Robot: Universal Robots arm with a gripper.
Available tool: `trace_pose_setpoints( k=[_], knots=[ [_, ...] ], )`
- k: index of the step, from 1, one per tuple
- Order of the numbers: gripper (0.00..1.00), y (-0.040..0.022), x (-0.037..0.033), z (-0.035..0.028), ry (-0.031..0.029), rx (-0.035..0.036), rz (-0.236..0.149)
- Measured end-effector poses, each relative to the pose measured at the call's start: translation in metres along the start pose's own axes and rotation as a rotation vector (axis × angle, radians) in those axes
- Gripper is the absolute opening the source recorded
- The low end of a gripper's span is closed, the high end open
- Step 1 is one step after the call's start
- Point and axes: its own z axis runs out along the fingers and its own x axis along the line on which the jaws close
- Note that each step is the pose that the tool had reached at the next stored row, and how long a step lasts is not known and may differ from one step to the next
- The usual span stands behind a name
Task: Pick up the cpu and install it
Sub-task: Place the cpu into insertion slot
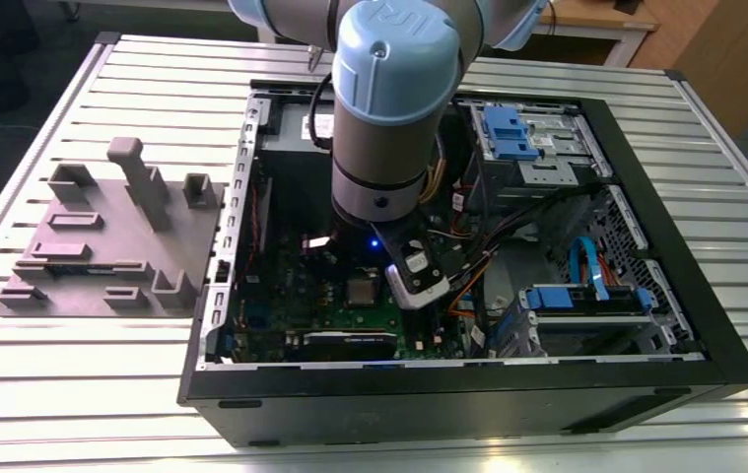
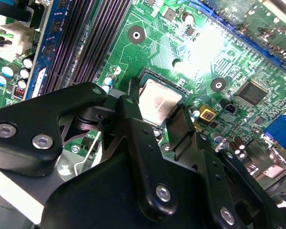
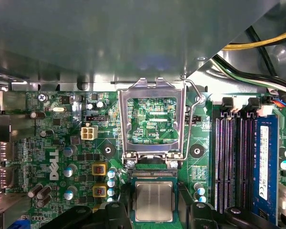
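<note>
Reading this as the seating step: our black jointed gripper (image 2: 158,110) straddles the small flat square cpu with the shiny pale silver metal top (image 2: 160,101). We cannot tell whether it clamps the chip or stands just clear. The cpu lies level in the dark square socket (image 3: 152,174) on the green motherboard (image 3: 19,152). The silver metal load bracket (image 3: 150,88) is flipped open just beside it. We'd keep the chip flat, edges square to the socket, no side force, no downward press. The black open computer case (image 1: 479,404) walls are well apart.
</note>
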Motion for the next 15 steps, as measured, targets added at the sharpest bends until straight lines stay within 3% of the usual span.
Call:
trace_pose_setpoints(
  k=[13,15],
  knots=[
    [0.47,0.0001,0.0,0.0005,-0.0001,-0.0004,0.0],
    [0.53,0.0002,-0.0002,0.0009,-0.0007,-0.0013,0.0]
  ],
)
